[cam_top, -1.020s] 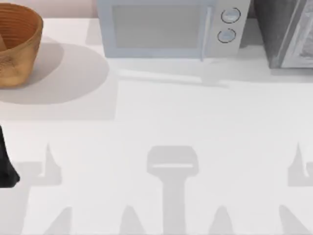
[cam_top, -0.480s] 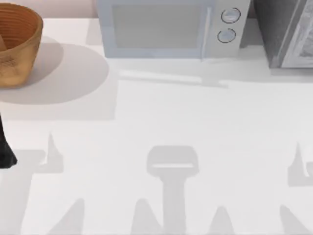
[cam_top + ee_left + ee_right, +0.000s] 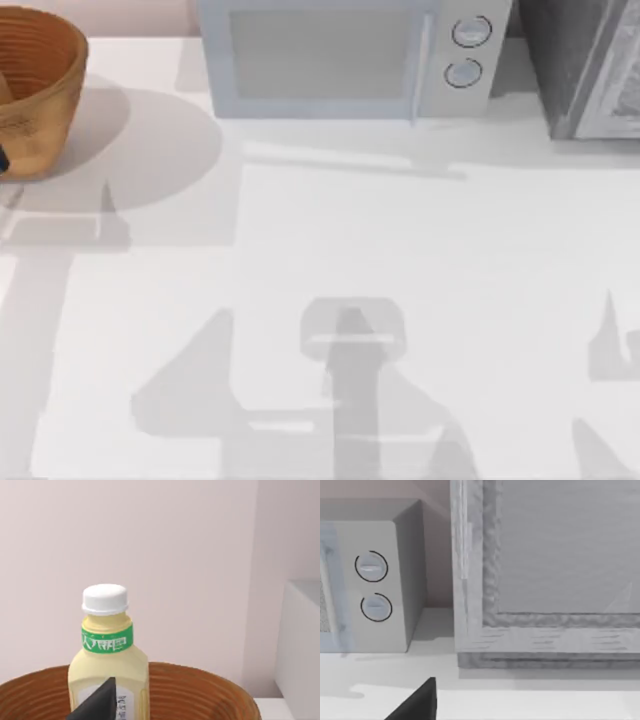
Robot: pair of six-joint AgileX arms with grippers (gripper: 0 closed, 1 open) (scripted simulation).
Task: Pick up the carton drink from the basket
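Jaws: left gripper (image 3: pixel 95 705) state can't tell, one dark fingertip in front of carton drink (image 3: pixel 107 665) | drink upright inside basket (image 3: pixel 35 95), surface far-left corner | approach: clear rim, straddle body below green band, close squarely | right arm parked near microwave (image 3: pixel 365 580).

A matte black, wedge-shaped left fingertip (image 3: pixel 100 702) is seen (the right fingertip (image 3: pixel 417 702) looks identical).

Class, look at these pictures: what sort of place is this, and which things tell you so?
Probably a rendered kitchen counter: a microwave with two dials stands at the back of a white table, and a wicker basket holds a carton drink.
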